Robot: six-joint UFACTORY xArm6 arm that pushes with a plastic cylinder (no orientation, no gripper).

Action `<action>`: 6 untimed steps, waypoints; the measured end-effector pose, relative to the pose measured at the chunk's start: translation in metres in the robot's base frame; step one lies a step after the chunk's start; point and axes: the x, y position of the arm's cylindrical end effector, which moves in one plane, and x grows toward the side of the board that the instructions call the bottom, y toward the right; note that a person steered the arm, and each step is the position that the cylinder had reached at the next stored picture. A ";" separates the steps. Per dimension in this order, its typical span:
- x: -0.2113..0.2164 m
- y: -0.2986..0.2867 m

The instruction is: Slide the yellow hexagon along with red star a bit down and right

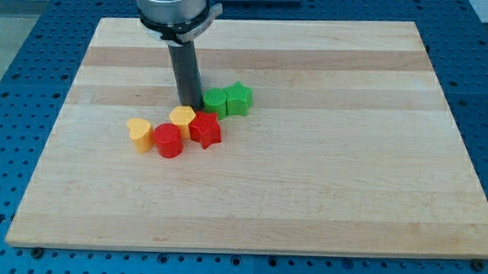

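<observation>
The yellow hexagon sits left of the board's middle, touching the red star on its right. My tip stands just above the yellow hexagon, at its top right edge, and close to the left of a green block. A red round block touches the hexagon's lower left.
A green star sits right of the green block, touching it. A yellow heart-like block lies left of the red round block. The wooden board lies on a blue perforated table.
</observation>
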 end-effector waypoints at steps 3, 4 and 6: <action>-0.021 -0.036; -0.002 -0.042; 0.025 -0.016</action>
